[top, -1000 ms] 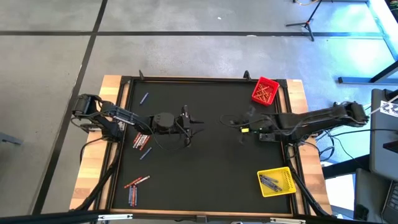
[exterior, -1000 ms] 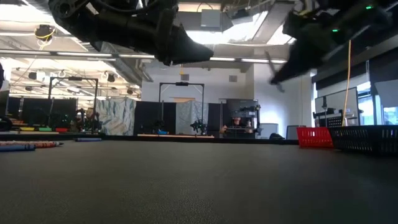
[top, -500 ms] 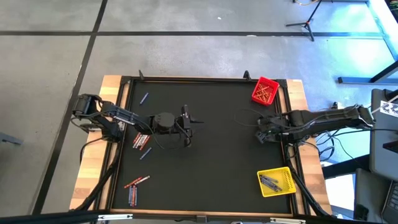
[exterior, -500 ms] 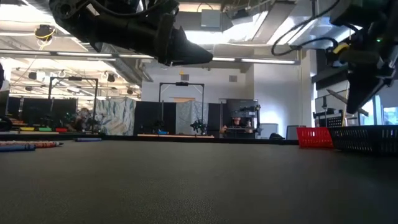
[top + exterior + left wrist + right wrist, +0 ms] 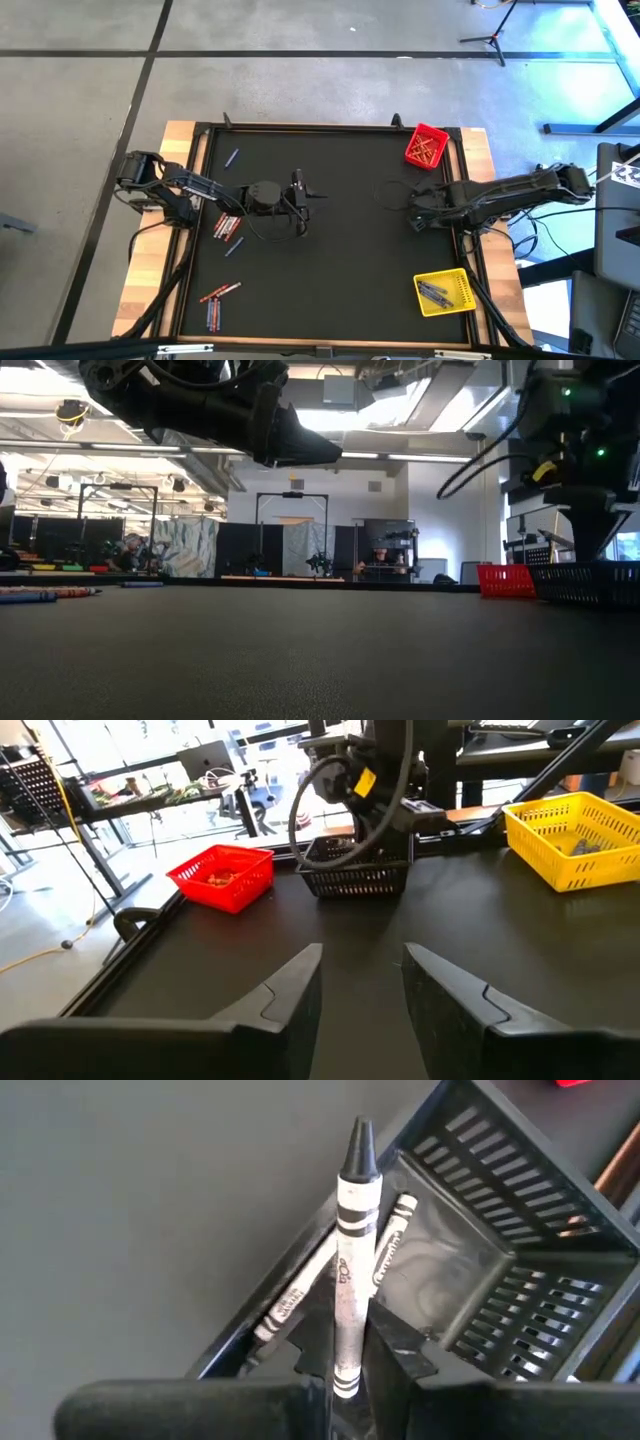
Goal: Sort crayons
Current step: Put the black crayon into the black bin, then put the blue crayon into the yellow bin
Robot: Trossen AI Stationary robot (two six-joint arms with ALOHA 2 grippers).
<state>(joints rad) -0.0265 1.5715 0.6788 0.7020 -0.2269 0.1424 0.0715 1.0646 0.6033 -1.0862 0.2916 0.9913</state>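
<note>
Right gripper (image 5: 350,1370) is over the black bin (image 5: 480,1280) at the table's right edge, pointing down into it. A grey crayon (image 5: 352,1260) stands between its fingers, tip away from the wrist, lower end caught between the two pads; jaws nearly closed, pinching it. Can't tell from the wrist view if the grip is firm or just loosening. Two more grey crayons (image 5: 300,1295) lie inside the black bin just past the held one, leaning along the bin's wall.

Left gripper (image 5: 362,982) hovers above mid-table, jaws spread, nothing between them. Its wrist view looks across at the red bin (image 5: 222,875), the black bin and the yellow bin (image 5: 575,838).

High view: loose crayons (image 5: 227,227) sit on the mat under the left arm, a mix of red-orange and blue; another cluster (image 5: 217,298) is near the front-left corner; a single blue one (image 5: 232,158) lies near the back-left. Red bin (image 5: 426,146) at back-right holds red-orange sticks; yellow bin (image 5: 445,292) at front-right holds sticks that look grey or blue, can't tell which.
</note>
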